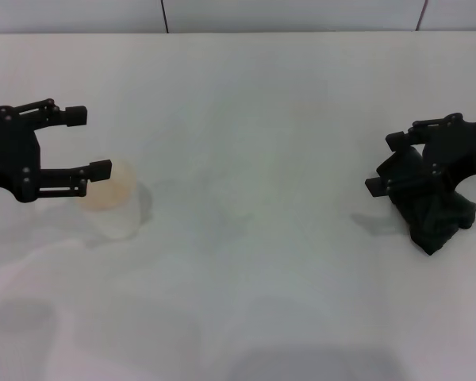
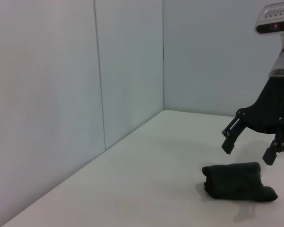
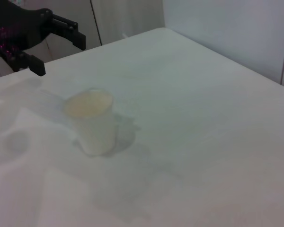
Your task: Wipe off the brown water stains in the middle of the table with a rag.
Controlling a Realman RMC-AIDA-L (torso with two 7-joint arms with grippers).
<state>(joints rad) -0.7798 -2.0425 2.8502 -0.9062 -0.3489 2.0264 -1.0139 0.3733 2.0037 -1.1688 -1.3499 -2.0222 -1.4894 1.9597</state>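
Showing one rag, one cup, two grippers

A pale cream paper cup stands upright.

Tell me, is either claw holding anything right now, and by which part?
Nothing is held. The right claw hangs open just above the rag, not touching it. The left claw is open beside the cup.

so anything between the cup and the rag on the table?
No object. In the head view the stretch from the cup to the rag is bare white table; no brown stain is discernible there. The right gripper hangs open over the rag.
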